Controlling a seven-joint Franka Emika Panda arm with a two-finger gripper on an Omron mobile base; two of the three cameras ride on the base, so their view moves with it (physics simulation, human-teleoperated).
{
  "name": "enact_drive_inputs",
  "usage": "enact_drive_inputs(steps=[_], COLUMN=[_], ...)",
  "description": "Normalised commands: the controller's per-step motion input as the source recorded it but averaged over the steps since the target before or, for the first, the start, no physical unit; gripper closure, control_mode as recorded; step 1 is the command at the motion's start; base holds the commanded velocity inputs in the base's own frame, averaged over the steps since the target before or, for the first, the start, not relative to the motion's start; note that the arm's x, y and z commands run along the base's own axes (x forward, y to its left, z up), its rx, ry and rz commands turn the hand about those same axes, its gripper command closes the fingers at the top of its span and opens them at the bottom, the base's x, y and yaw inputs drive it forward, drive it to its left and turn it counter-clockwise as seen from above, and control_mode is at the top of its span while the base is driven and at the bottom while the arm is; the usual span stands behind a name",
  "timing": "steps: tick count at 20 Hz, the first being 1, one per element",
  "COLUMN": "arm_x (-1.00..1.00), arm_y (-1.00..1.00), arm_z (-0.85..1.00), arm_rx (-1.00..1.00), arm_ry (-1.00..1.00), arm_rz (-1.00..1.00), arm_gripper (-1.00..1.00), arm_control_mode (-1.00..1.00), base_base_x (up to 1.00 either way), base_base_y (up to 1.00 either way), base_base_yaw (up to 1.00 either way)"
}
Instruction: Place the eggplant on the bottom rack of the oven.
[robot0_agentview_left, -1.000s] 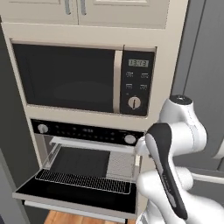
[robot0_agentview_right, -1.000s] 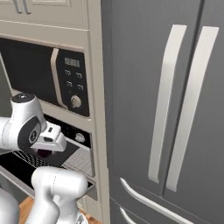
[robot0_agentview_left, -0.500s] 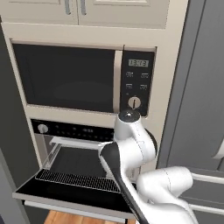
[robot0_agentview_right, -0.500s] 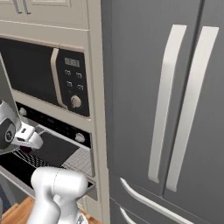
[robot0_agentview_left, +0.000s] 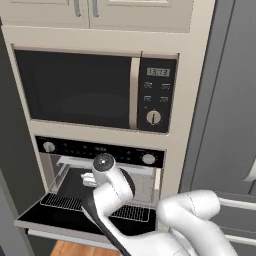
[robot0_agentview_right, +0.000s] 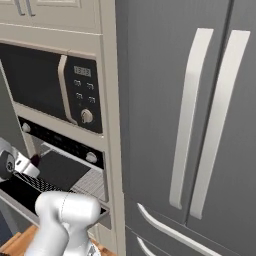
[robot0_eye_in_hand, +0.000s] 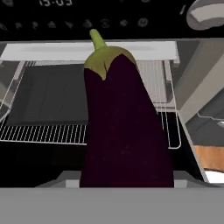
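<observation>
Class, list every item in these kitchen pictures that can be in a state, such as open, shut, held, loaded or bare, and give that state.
oven: door dropped open, cavity exposed.
bottom rack: in the oven, a dark tray on it.
eggplant: held in the gripper, in front of the oven opening, not yet on the rack.
gripper: shut on the eggplant.
microwave: door shut, clock lit.

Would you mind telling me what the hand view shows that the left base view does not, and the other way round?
Hand view alone: the eggplant close up, dark purple with a green stem, pointing toward the oven cavity. Left base view alone: the microwave with its clock above the oven, cream cabinet doors on top, and the robot's white arm reaching toward the opening. Both share the oven's black control strip, the dropped door and the bottom rack of silver wire.
</observation>
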Motion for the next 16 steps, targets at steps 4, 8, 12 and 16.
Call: enact_drive_inputs(steps=[4, 8, 12, 16], arm_x=[0.8, 0.65, 0.47, 0.39], arm_y=[0.6, 0.34, 0.15, 0.19], arm_z=[-0.62, -0.39, -0.06, -0.07], arm_rx=[0.0, -0.01, 0.0, 0.0], arm_ry=[-0.12, -0.03, 0.01, 0.0], arm_rz=[-0.12, -0.01, -0.02, -0.02], arm_gripper=[1.0, 1.0, 1.0, 1.0], arm_control_mode=[-1.0, -1.0, -1.0, -1.0], base_base_x=[0.0, 0.0, 0.0, 0.0], base_base_y=[0.0, 0.0, 0.0, 0.0], base_base_yaw=[0.0, 0.0, 0.0, 0.0])
